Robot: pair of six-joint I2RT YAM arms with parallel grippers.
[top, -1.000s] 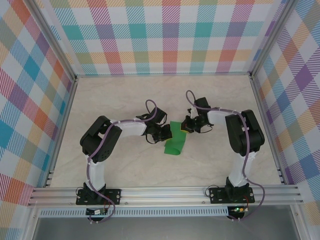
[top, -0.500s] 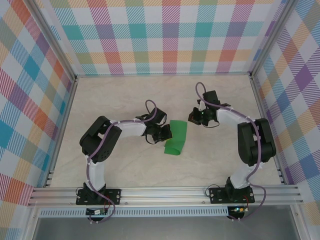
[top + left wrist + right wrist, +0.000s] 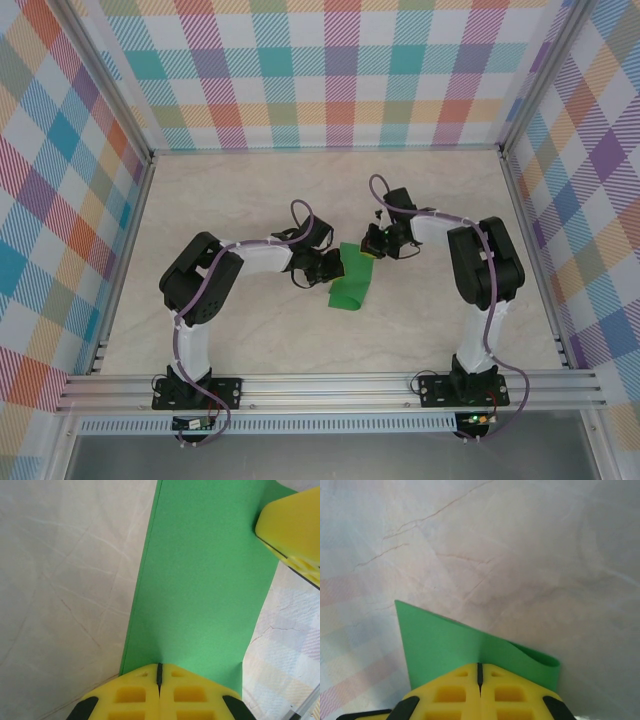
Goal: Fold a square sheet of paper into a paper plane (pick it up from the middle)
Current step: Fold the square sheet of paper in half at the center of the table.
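The square sheet of paper [image 3: 350, 285] lies on the table as a narrow bright-green folded strip between the two arms. My left gripper [image 3: 333, 266] is shut, its yellow tips resting on the strip's left edge. In the left wrist view the paper [image 3: 200, 580] runs flat away from the shut gripper [image 3: 160, 666], and a yellow finger of the right gripper [image 3: 295, 525] touches its far corner. My right gripper [image 3: 372, 246] is shut at the strip's far right corner. In the right wrist view the shut gripper [image 3: 480, 666] sits on the paper [image 3: 445, 640], whose folded edge bulges open at the right.
The marble-pattern table [image 3: 250, 330] is walled by plaid panels [image 3: 340, 70] on three sides. An aluminium rail [image 3: 330, 385] runs along the near edge by the arm bases. Bare table lies in front of and behind the paper.
The right gripper swung away to the right half a second ago and has come back onto the paper's far corner. The left gripper and the paper have stayed put.
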